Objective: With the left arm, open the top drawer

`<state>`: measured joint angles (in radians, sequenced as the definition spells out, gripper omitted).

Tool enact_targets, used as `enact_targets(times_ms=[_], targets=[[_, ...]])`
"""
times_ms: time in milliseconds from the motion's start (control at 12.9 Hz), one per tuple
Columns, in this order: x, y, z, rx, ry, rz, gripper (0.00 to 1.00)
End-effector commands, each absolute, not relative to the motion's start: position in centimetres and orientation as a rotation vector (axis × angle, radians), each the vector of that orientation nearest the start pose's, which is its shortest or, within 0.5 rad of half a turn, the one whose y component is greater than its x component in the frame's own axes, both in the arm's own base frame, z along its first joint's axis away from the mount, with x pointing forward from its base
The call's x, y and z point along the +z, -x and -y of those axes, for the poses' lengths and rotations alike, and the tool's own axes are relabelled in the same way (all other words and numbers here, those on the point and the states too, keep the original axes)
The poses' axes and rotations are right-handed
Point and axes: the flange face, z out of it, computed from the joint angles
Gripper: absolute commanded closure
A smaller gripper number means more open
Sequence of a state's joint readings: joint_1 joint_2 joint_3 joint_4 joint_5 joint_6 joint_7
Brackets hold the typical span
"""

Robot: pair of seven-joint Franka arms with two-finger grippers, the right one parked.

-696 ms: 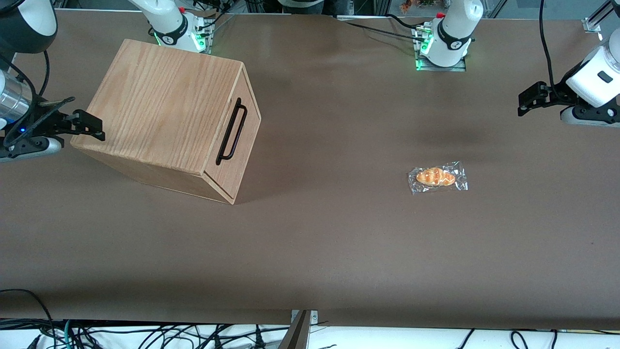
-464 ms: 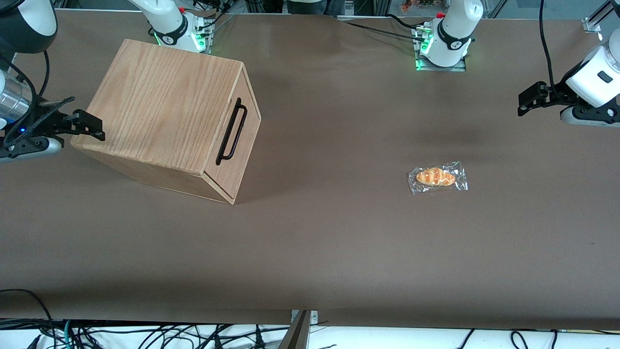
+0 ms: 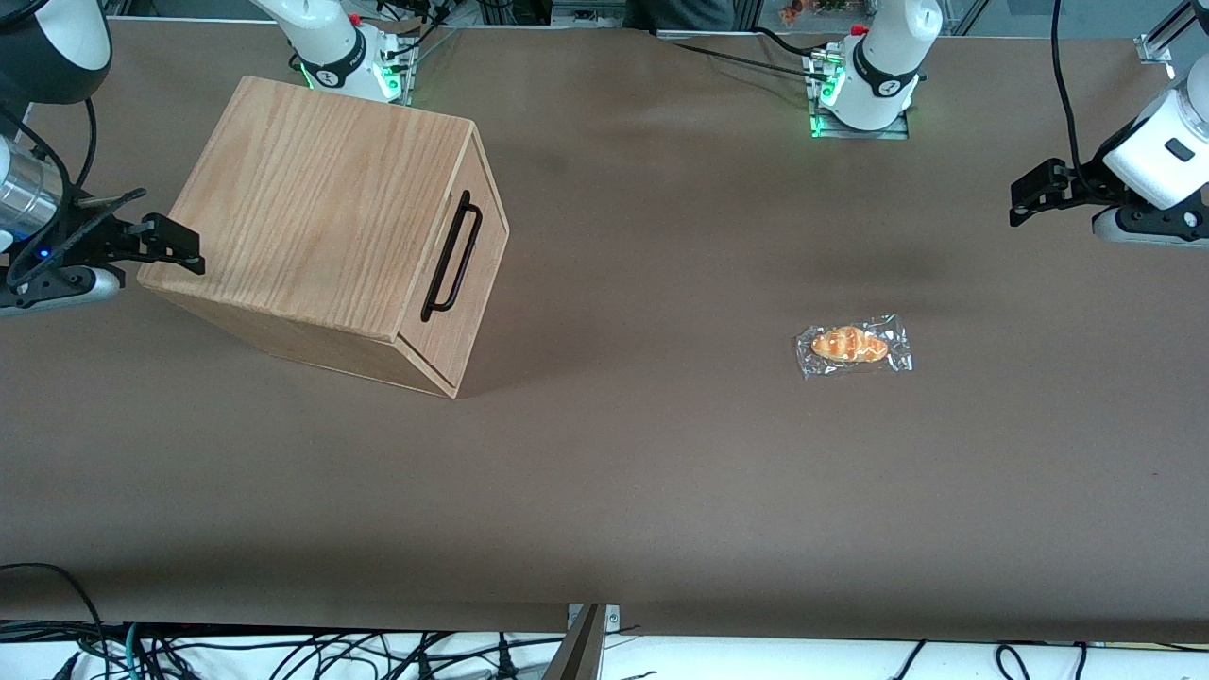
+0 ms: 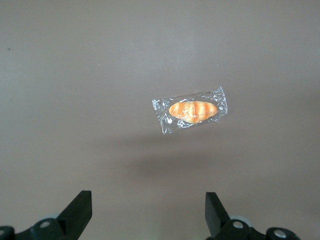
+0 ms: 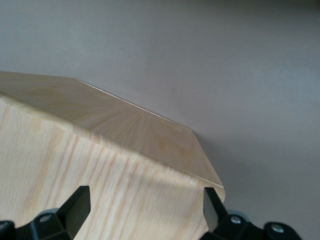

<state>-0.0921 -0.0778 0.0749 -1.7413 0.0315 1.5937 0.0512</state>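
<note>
From my station I saw the white rounded left arm (image 3: 1157, 151) hanging high at the working arm's end of the brown table (image 3: 661, 472), well apart from the cabinet. Its black two-finger gripper (image 3: 1025, 198) hovered in the air above the tabletop, holding nothing. On the wrist feed I could see both black fingertips (image 4: 80, 210) spread wide, with only bare table between them.

The grained light-wood cabinet (image 3: 321, 227) stood toward the parked arm's end of the table, turned at an angle. Its shallow light-wood top drawer (image 3: 468, 283) sat flush in the cabinet shell, fully shut, its plain front facing out toward the middle of the table. The long black metal bar handle (image 3: 451, 255) ran along that front, much narrower than the cabinet, and nothing was touching it.

A small orange striped bread roll in a clear crinkled plastic wrapper (image 3: 853, 346) lay flat on the table between the cabinet and the gripper, closer to the gripper and nearer to the front camera than it. On the wrist feed the same wrapped roll (image 4: 192, 110) lay on the table well below the open fingers, apart from both of them.
</note>
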Motion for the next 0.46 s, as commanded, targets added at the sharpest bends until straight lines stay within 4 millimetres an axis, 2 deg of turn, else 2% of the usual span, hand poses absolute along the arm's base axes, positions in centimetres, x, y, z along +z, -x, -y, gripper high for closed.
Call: enact_targets(times_ms=[0, 387], targets=[[59.51, -52.82, 0.67, 0.114, 3.128, -0.146, 0.0], [59.43, -52.84, 1.43, 0.116, 3.126, -0.165, 0.0]])
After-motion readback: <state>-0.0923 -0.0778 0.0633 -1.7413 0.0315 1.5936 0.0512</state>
